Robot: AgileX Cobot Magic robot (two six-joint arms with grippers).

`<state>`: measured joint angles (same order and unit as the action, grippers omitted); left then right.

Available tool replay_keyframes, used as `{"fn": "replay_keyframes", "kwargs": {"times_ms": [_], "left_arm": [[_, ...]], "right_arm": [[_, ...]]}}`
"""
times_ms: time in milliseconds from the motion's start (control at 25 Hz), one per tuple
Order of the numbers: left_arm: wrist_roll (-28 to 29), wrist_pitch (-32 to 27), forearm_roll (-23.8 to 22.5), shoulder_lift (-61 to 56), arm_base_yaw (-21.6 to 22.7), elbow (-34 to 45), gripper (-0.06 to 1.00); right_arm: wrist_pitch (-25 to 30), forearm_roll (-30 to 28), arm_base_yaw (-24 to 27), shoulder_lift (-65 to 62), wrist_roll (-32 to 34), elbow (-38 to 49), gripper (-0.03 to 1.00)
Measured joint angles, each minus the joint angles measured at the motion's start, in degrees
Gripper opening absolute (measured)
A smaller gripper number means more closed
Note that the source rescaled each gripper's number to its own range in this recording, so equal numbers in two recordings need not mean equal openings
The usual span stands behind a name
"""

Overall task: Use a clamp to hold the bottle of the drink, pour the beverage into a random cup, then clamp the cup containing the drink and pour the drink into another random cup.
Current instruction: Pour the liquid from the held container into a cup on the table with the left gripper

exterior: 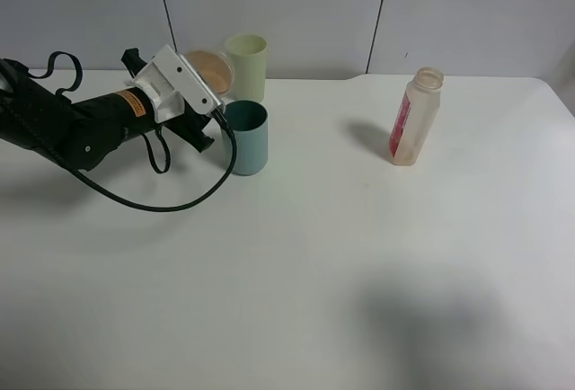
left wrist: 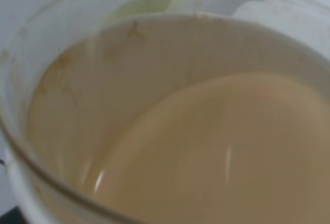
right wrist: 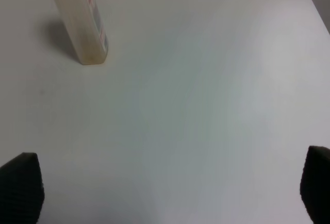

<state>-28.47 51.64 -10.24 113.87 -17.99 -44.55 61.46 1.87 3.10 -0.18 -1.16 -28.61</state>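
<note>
The left clamp (exterior: pixel 205 84) grips the tilted cup (exterior: pixel 214 66) just beside the teal tumbler (exterior: pixel 245 138), near the table's (exterior: pixel 314 273) far edge. The bottle (exterior: pixel 413 120) stands upright toward the far right corner. Left wrist: tan drink (left wrist: pixel 216 152) pools in the cup. Right wrist: the right clamp (right wrist: pixel 170 193) gapes wide, well apart from the bottle.

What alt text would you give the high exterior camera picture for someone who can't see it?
The left gripper holds a tan-lined cup tipped over beside a teal tumbler on a white table, with a pale yellow-green tumbler just behind. An upright, uncapped bottle stands apart on the right.
</note>
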Motion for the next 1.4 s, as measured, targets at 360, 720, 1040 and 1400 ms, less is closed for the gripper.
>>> {"fn": "replay_keyframes", "kwargs": {"times_ms": [360,720,1040,1400], "left_arm": [[-7.1,0.1,0.0,0.0,0.0,0.0,0.00],[-11.6,0.9,0.0,0.0,0.0,0.0,0.00],[-14.9,0.9,0.0,0.0,0.0,0.0,0.00],[-19.2,0.9,0.1,-1.0,0.0,0.0,0.00]], "right_arm": [[0.0,0.0,0.0,0.0,0.0,0.0,1.00],[0.0,0.0,0.0,0.0,0.0,0.0,1.00],[0.0,0.0,0.0,0.0,0.0,0.0,1.00],[0.0,0.0,0.0,0.0,0.0,0.0,1.00]]}}
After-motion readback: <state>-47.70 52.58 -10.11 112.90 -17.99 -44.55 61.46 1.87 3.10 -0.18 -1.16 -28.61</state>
